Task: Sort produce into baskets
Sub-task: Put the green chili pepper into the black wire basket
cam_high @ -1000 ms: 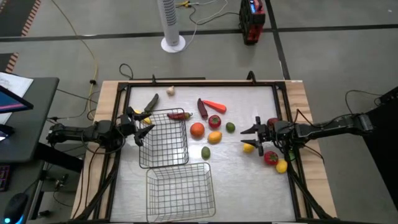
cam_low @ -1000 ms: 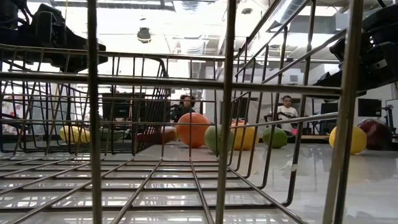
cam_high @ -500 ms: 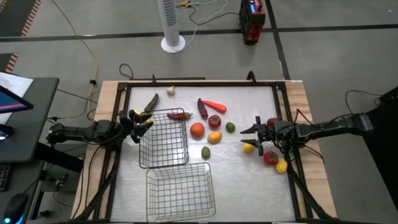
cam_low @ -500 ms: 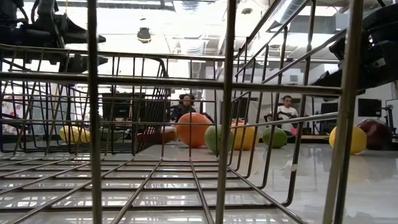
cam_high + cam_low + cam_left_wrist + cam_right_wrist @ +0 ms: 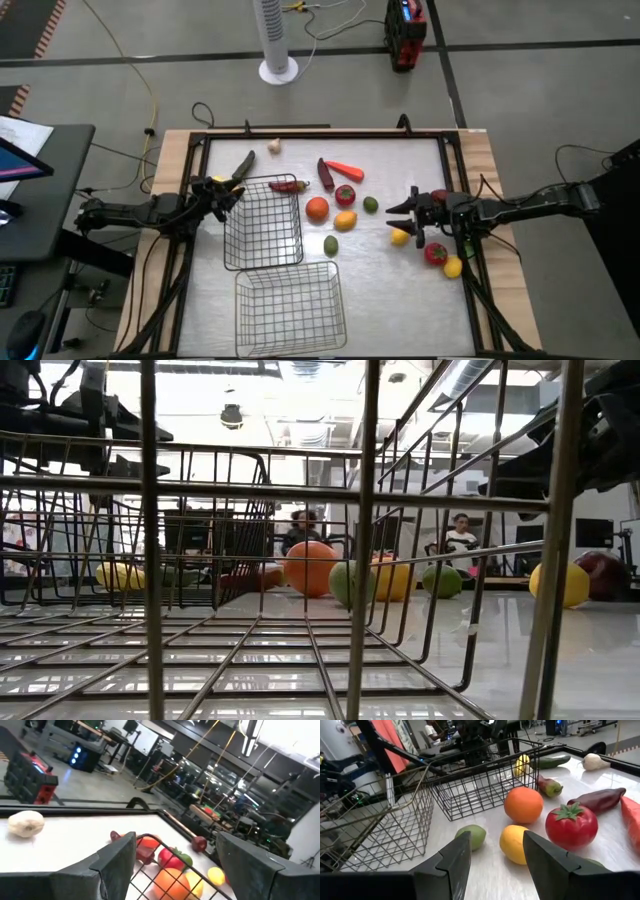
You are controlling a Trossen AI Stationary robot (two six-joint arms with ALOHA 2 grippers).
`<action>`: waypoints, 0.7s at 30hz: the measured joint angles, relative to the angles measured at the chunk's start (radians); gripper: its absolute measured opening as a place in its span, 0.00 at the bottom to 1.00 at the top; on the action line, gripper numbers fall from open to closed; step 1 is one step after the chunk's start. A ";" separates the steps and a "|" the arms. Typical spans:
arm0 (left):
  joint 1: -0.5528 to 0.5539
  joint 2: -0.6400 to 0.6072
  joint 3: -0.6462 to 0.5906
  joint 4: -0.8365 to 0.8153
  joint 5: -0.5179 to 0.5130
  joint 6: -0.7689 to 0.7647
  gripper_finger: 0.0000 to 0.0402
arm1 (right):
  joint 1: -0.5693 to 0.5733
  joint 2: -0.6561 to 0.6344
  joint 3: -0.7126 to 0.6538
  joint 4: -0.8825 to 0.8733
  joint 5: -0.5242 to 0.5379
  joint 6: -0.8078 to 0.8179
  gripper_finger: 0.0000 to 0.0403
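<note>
Two wire baskets lie on the table: one [image 5: 263,222] left of centre and one [image 5: 290,305] at the near edge. Loose produce lies around them: garlic [image 5: 274,146], cucumber [image 5: 243,163], chilli [image 5: 288,185], eggplant [image 5: 325,172], carrot [image 5: 345,170], tomato [image 5: 345,195], orange [image 5: 317,208], yellow fruits [image 5: 345,220] and green fruits [image 5: 331,244]. My left gripper [image 5: 224,190] is open and empty at the left basket's far left corner, beside a yellow fruit [image 5: 218,180]. My right gripper [image 5: 404,214] is open and empty just above a yellow fruit [image 5: 400,236] at the right.
A red fruit [image 5: 436,253], a yellow fruit [image 5: 453,266] and a dark red fruit [image 5: 438,196] lie by the right arm. A black frame [image 5: 320,134] edges the table. Bare table lies between the baskets and the right arm.
My left gripper has shifted slightly toward the table's far side, still at the left basket's left rim, and has turned about its wrist. The produce and baskets have stayed where they were.
</note>
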 joint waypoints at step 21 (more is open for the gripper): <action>0.086 0.077 0.151 0.035 -0.058 0.381 0.65 | -0.019 0.000 0.004 0.172 0.198 -0.003 0.51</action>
